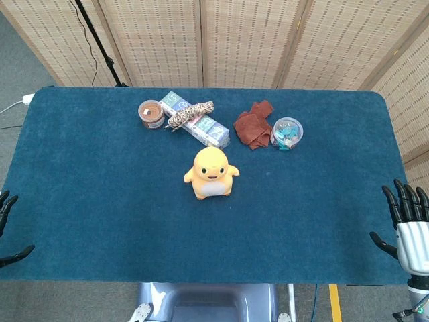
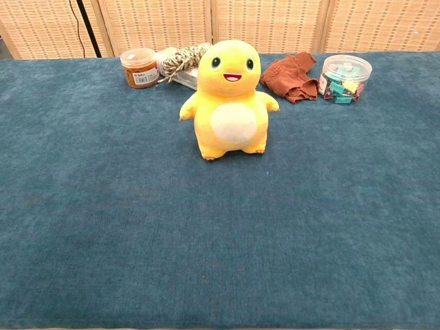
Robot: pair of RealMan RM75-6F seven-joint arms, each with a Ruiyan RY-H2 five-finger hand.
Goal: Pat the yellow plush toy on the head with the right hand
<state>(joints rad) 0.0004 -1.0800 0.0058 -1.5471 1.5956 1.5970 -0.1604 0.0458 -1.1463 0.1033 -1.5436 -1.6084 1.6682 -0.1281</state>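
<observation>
The yellow plush toy point(image 1: 211, 172) point(image 2: 229, 98) stands upright near the middle of the blue table, facing me, with a white belly and a smiling face. My right hand point(image 1: 407, 225) hangs off the table's right edge in the head view, fingers spread and holding nothing, far from the toy. My left hand point(image 1: 7, 225) shows only as dark fingertips at the left edge of that view, fingers apart and empty. Neither hand appears in the chest view.
Behind the toy lie a brown-lidded jar point(image 1: 151, 114) point(image 2: 139, 67), a boxed pack with a rope bundle point(image 1: 192, 115) point(image 2: 180, 60) on it, a rust-red cloth point(image 1: 254, 125) point(image 2: 293, 75) and a clear tub of clips point(image 1: 287, 133) point(image 2: 344, 78). Wicker screens stand behind the table point(image 1: 100, 194).
</observation>
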